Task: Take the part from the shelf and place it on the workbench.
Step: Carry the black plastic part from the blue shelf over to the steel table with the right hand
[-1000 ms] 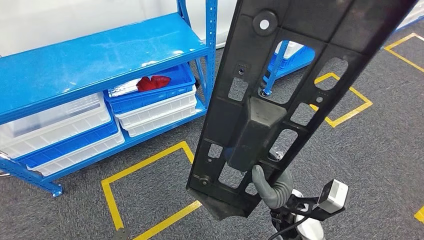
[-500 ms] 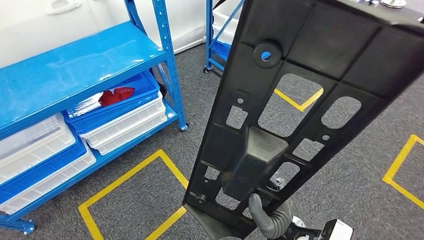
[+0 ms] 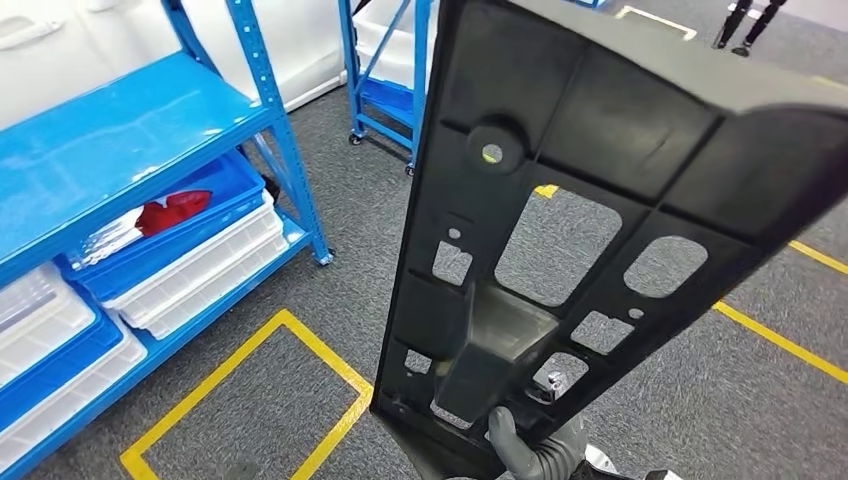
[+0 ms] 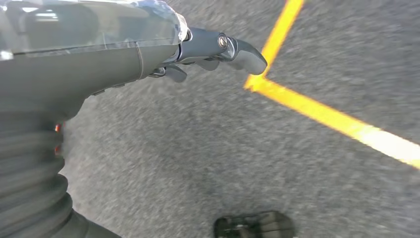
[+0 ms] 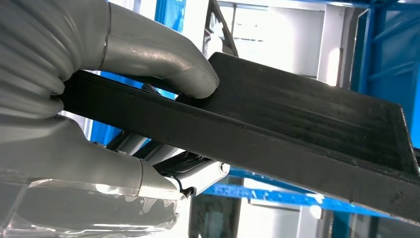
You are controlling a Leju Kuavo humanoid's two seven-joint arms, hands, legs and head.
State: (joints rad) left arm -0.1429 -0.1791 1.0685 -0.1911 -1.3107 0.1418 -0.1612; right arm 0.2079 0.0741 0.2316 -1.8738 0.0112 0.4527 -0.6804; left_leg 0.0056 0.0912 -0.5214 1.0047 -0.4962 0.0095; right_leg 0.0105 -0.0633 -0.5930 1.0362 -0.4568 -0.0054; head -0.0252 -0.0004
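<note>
One right robot hand (image 5: 99,104) grips the black part (image 3: 560,230); no writing legible.

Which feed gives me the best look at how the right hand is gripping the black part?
The right wrist view: the right hand clamps the black part at its edge, thumb pressed on top, fingers underneath. The head view shows the part's ribbed face with cutouts, the hand mostly hidden behind it. The left wrist view looks at carpet.
</note>
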